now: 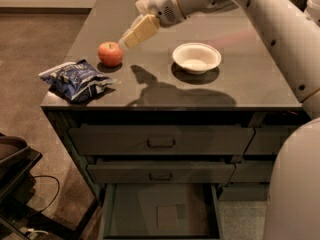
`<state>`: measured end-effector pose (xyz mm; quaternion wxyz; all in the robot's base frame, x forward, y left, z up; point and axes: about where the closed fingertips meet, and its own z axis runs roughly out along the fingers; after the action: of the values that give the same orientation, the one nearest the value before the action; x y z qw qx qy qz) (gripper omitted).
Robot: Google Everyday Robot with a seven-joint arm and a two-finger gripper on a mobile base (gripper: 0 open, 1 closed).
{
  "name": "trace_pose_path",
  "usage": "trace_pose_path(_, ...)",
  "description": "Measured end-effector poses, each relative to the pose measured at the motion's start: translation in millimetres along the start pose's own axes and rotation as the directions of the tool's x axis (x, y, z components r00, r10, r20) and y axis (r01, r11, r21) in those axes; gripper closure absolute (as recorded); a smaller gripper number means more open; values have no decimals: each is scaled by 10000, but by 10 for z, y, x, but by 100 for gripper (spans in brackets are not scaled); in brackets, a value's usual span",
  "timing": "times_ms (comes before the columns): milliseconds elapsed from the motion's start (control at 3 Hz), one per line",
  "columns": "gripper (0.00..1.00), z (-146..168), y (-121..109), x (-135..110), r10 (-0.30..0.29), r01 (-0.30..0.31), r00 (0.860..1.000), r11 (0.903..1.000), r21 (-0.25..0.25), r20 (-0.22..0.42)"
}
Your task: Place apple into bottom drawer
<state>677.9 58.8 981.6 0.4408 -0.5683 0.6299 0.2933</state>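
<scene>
The red-orange apple [110, 53] sits on the dark counter top [240, 84] at the left, behind a blue bag. My gripper [131, 37] hangs above the counter just right of and above the apple, its cream fingers [141, 29] pointing down-left toward it, not touching it. The bottom drawer [160, 211] of the left column stands pulled open below, with a bare grey floor and a faint square mark.
A crumpled blue chip bag [77, 79] lies at the counter's front left corner. A white bowl [196, 57] stands mid-counter, right of the gripper. Two closed handled drawers [161, 141] sit above the open one. Dark equipment and cables [20, 184] stand on the floor at left.
</scene>
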Motion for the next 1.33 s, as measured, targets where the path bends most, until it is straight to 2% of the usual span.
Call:
trace_pose_path(333,0,23,-99,122,173,-173,9998,9996,203,32)
trace_pose_path(667,0,143,-300,221,123,-129,9998,9993,362,176)
trace_pose_path(1000,0,292,-456,269,35,-48,9995,9991,414,308)
trace_pose_path(1333,0,487,-475,290,78,-88,9989,9997,210,471)
